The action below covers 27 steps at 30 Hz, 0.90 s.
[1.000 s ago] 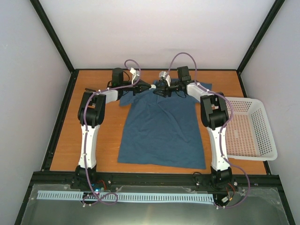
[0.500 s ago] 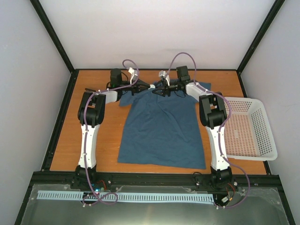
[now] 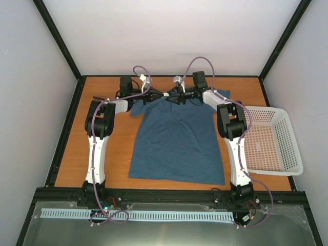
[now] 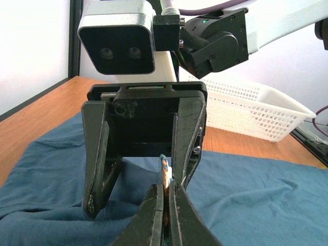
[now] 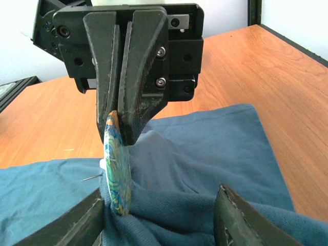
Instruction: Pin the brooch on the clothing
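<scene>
Left tool (image 4: 165, 190) clamped on the brooch (image 5: 115, 169) at the shirt's (image 3: 177, 143) neck edge

Right tool (image 5: 160, 200) faces it, jaws wide apart astride a raised fold of shirt; the brooch stands on edge just inside its left finger, touching the fold; bare counter (image 3: 115, 154) lies beyond both tools; the basket (image 3: 266, 136) sits well outside the right tool.

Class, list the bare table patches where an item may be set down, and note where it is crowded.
Free: table between left arm and shirt; far right corner, between shirt and basket. Crowded: where left fingers and right fingers meet at the brooch.
</scene>
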Available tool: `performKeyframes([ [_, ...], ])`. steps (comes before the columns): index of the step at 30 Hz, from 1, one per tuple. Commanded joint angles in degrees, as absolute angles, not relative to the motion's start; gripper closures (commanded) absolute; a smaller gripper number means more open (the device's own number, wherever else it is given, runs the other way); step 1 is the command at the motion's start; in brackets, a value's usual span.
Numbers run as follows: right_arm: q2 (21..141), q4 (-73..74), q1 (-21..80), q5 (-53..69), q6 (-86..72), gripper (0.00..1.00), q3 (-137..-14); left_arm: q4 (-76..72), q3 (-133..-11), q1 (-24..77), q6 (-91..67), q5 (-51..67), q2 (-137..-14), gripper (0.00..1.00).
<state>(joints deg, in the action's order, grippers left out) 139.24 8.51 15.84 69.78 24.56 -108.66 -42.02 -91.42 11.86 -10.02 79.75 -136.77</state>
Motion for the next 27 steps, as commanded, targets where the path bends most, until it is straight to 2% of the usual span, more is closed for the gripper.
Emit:
performKeyframes([
  [1,140.8,5.9,15.9,70.4,22.0,0.51,-111.4,-46.9,-90.3,12.1,-12.2,83.2,-136.6,0.99],
  [10,144.0,8.4,16.0,69.8,17.0,0.54,-116.6,-47.1,-88.2,13.3,-8.6,81.8,-135.0,0.99],
  [18,147.9,14.0,15.6,69.8,12.5,0.56,-124.7,-31.8,-88.4,15.8,8.5,78.3,-131.6,0.99],
  [27,147.7,8.2,14.4,74.5,2.3,0.47,-126.5,-29.2,-87.9,16.7,12.0,76.6,-131.2,0.99],
])
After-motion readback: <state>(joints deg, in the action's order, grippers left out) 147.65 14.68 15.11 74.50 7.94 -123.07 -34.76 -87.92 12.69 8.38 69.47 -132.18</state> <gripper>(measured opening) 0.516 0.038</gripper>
